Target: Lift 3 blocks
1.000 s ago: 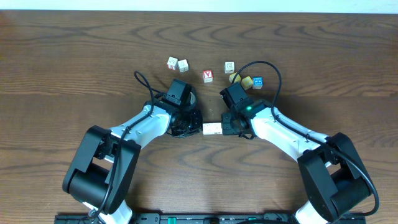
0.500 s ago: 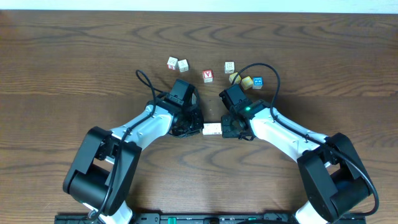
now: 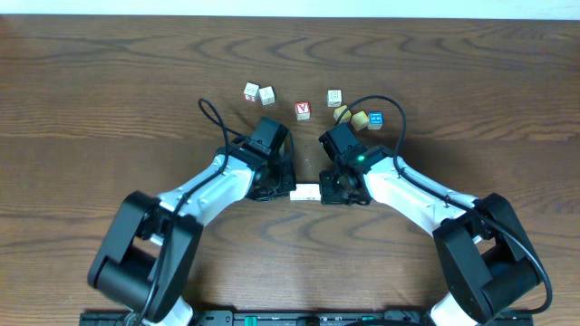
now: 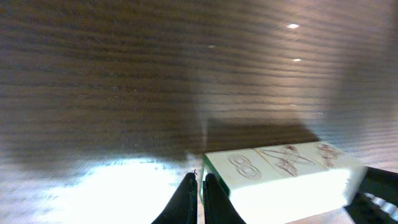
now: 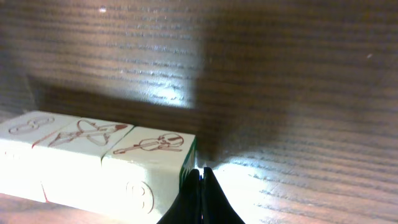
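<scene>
Blocks: your three cream-white blocks [image 3: 305, 193] sit end to end in one short row, faces touching, on the nearer middle of the worktop [image 3: 109, 72], directly between the two hands.
Markings: the wrist views show thin reddish-brown line drawings on the upper faces of the blocks. One of the drawings looks like an 8.
Left hand: your left hand [image 3: 288, 192] has its fingers together. The tips are set against the left end of the row.
Right hand: your right hand [image 3: 324, 193] also has its fingers together. Its tips are set against the right end of the row, beside a green edge on the last block.
Grip: neither hand wraps around a block. The row is pinched lengthwise between the two closed hands.
Height: both wrist views show a dark shadow on the wood behind the row. You cannot tell from these views whether the row is clear of the worktop.
Other cubes: these lie farther back, well apart from the row.
- A pair of pale cubes [image 3: 258, 93] sits at the back left.
- The red-letter cube [image 3: 303, 110] is near the middle.
- A single pale cube [image 3: 334, 97] lies to its right.
- Two yellow cubes [image 3: 359, 119] and the blue cube [image 3: 375, 119] stand close together.
Cables: a black cable [image 3: 390, 100] loops above your right arm, passing by the yellow cubes.
</scene>
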{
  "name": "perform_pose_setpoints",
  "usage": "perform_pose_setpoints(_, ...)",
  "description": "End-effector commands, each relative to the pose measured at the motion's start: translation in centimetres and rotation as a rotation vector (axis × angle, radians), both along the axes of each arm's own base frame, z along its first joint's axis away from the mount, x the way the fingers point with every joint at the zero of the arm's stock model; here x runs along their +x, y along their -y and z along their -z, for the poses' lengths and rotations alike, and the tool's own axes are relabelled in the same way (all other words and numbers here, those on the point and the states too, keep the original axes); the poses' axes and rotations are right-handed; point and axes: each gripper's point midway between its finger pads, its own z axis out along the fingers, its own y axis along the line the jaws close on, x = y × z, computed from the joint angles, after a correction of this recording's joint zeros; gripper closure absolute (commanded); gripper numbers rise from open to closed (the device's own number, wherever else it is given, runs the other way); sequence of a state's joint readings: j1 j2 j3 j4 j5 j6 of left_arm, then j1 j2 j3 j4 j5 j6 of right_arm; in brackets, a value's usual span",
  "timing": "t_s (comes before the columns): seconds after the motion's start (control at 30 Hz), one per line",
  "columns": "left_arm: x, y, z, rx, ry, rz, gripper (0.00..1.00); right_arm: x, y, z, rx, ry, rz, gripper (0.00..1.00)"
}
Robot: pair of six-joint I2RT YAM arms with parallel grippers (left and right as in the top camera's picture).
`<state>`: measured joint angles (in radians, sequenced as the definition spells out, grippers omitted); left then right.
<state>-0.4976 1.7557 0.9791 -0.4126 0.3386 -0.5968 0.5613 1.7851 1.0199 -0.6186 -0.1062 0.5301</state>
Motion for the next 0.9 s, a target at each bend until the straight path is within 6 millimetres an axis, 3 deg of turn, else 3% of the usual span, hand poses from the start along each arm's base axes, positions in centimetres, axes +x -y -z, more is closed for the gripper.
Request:
perform_pose_setpoints(0.0,1.5,-0.1,-2.5,0.017,0.098,0.004,0.93,0.6,0.2,-0.3,0.019,-0.011,0.008,0.99)
perform_pose_setpoints(0.27,1.8,-1.4,-3.4,0.074,0.129,-0.018,0.93,1.2,2.7,-0.9,-0.056,-0.024,0.043,0.99)
perform_pose_setpoints(0.43,2.0,-3.8,-6.0,0.113,0.141,-0.050,0.92,2.1,4.3,-3.8,-0.091,-0.039,0.066,0.99)
perform_pose_setpoints(0.5,2.0,-5.1,-7.9,0.112,0.156,-0.072,0.86,2.3,4.8,-5.7,-0.091,-0.038,0.072,0.99)
perform_pose_setpoints(0.57,1.9,-6.6,-9.9,0.103,0.179,-0.113,0.69,2.2,5.1,-8.1,-0.083,-0.018,0.068,0.96)
perform_pose_setpoints(0.63,1.5,-8.4,-12.0,0.094,0.207,-0.161,0.33,1.5,5.4,-10.6,-0.069,0.016,0.052,0.85)
perform_pose_setpoints(0.67,1.2,-9.3,-12.9,0.091,0.219,-0.186,0.26,0.9,5.5,-11.7,-0.063,0.030,0.044,0.71)
perform_pose_setpoints(0.7,0.7,-10.5,-14.0,0.088,0.235,-0.219,0.25,-0.2,5.9,-13.1,-0.061,0.041,0.034,0.36)
perform_pose_setpoints(0.77,0.0,-11.9,-15.3,0.084,0.255,-0.258,0.25,-1.8,6.3,-14.8,-0.056,0.053,0.021,0.09)
perform_pose_setpoints(0.8,-0.5,-12.7,-16.0,0.084,0.264,-0.281,0.25,-3.0,6.5,-16.0,-0.048,0.063,0.012,0.01)
perform_pose_setpoints(0.87,-1.5,-14.3,-17.1,0.095,0.281,-0.328,0.25,-5.0,6.8,-17.9,-0.034,0.091,-0.009,0.01)
